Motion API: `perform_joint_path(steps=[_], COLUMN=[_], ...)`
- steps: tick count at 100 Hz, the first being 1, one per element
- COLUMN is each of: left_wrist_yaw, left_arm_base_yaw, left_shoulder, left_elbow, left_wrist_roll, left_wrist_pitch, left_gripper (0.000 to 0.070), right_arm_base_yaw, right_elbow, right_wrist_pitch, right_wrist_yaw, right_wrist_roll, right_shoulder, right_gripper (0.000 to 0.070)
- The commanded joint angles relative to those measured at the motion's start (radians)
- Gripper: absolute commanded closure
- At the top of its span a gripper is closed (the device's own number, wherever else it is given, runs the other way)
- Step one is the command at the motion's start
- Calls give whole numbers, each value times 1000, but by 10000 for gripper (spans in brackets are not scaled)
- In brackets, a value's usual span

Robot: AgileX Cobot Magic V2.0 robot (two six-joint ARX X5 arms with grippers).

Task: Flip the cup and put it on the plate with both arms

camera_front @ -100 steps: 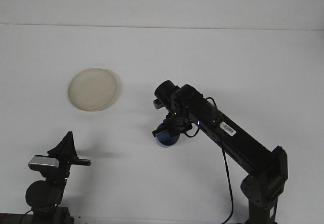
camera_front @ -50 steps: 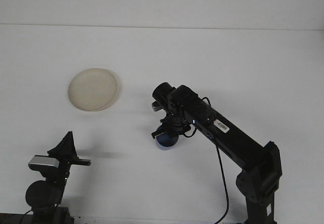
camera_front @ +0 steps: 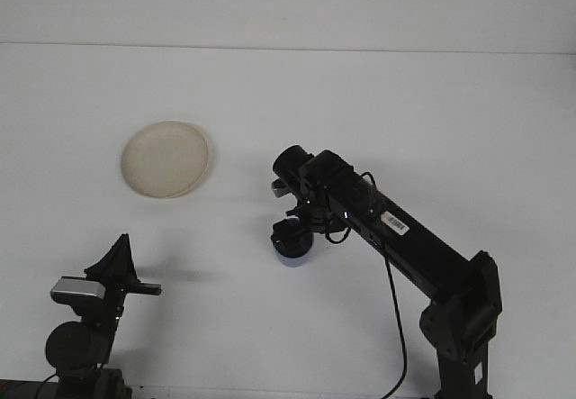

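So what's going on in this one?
The right arm reaches out over the white table, and its right gripper is down on a small blue cup near the middle. The gripper head hides most of the cup, so its orientation and the grip can't be read. The cream plate sits empty off to the left, well apart from the cup. The left gripper hangs at the near left corner, holding nothing. The cup has not reached the plate yet.

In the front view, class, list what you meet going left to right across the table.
Left pincer → plate → blue cup, with the right pincer over it.
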Motion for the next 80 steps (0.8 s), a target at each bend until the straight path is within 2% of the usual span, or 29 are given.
perform_joint_path(steps=[1, 16, 36, 59, 80], left_wrist_yaw=[-5, -5, -5, -5, -5], left_arm_base_yaw=[2, 2, 2, 2, 2], left_shoulder=[-2, -2, -2, -2, -2], left_elbow=[-19, -19, -19, -19, -19], left_wrist_roll=[1, 1, 1, 1, 1], left_wrist_pitch=[14, 14, 14, 14, 14], left_gripper=[689, 689, 689, 689, 689], right_arm_base_yaw=[1, -20, -104, -308, -529], right_elbow=[26, 26, 26, 24, -6], right_wrist_pitch=[-29, -29, -29, -29, -27], right_wrist_yaw=[-3, -22, -10, 66, 65], right_wrist_roll=[-5, -29, -81, -150, -214], right_shoulder=[-24, -104, -245, -390, -492], right_gripper=[165, 165, 165, 165, 165])
